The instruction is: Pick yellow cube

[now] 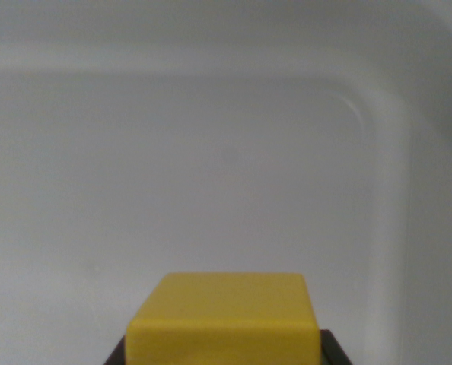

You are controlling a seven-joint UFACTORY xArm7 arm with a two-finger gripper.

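A: Wrist view, single frame. Yellow cube (pixel 224 319) sits at the bottom centre, very near the camera, top face and front face both showing.

B: End effector state?

A: Only dark slivers flank the cube low on the left and right (pixel 334 351). I take these for parts of the end effector (pixel 224 357), but the fingertips are cut off by the frame edge. Cannot tell how far apart they stand, or whether they touch the cube.

B: Why would the cube sit so centred?

A: Judgement: the wrist is lined up so the cube falls between the fingers, ready for a squeeze or already in one. Square alignment favours flat contact on opposite faces.

B: What's behind it?

A: A white tray (pixel 378 152), floor plain, with a rounded corner at far right and a raised rim along the far side. Whether the cube rests on the floor or is lifted off it, I cannot tell.
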